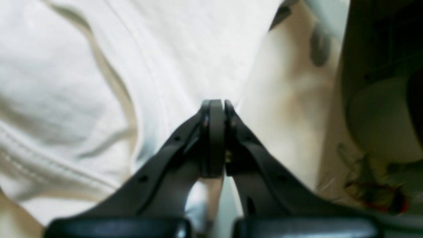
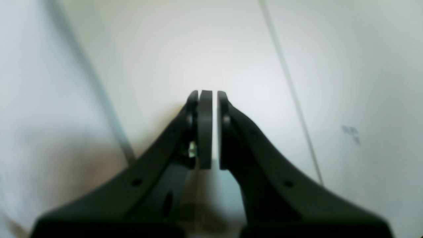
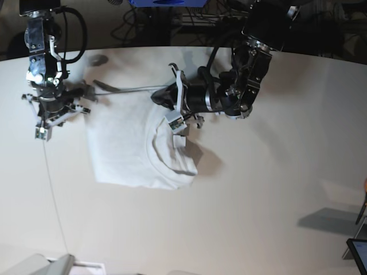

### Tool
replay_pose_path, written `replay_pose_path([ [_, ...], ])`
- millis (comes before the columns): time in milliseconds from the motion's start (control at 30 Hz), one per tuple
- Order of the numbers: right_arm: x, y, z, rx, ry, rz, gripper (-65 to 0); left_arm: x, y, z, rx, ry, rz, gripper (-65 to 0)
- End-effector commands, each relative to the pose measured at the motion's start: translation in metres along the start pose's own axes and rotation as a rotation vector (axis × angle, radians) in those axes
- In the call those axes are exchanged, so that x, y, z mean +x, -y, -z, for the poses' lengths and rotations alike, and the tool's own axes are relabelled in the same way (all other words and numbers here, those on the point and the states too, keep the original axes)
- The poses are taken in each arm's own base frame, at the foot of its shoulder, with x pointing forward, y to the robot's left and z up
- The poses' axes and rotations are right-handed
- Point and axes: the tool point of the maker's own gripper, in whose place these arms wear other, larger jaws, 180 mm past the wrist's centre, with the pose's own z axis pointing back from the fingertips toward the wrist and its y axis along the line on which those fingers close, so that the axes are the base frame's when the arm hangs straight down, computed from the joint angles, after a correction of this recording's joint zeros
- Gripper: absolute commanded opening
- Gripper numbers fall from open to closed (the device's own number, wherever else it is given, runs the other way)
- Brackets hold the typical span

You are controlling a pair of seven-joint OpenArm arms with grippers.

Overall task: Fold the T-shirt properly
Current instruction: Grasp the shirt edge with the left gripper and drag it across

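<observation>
Left fingers [image 1: 216,105] pinch the T-shirt [image 3: 129,146]

The cloth runs up from their closed tips; the right fingers [image 2: 208,96], nearly closed on nothing, hang over bare surface [image 3: 269,189], beside the shirt.

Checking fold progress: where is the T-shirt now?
In the base view, the T-shirt lies left of centre on the table, between both arms, beneath the left gripper.
</observation>
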Motion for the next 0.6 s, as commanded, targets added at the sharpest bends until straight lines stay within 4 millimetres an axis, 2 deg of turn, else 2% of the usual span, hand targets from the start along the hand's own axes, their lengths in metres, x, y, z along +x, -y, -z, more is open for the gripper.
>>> replay_pose_path([
  [0, 0.006, 0.0, -0.004, -0.002, 0.031, -0.003, -63.0, -0.012, -0.028, -0.009, 0.107, -0.111, 0.04, -65.0],
  [100, -0.006, -0.009, -0.006, 0.016, 0.007, 0.019, -63.0, -0.001, -0.046, -0.015, 0.152, -0.125, 0.082, -65.0],
  [167, -0.014, -0.01, -0.007, 0.017, -0.008, 0.019, -63.0, 0.001, -0.06, -0.017, 0.184, -0.146, 0.098, -65.0],
  [267, -0.02, -0.021, -0.009, 0.044, -0.019, -0.002, -63.0, 0.002, -0.084, -0.022, 0.234, -0.188, 0.114, -65.0],
  [400, -0.014, -0.024, -0.013, 0.056, -0.001, -0.002, -63.0, 0.006, -0.116, -0.032, 0.296, -0.236, 0.124, -65.0],
  [567, -0.002, -0.029, -0.019, 0.072, 0.034, 0.0, -63.0, 0.042, -0.142, -0.036, 0.325, -0.143, 0.129, -65.0],
])
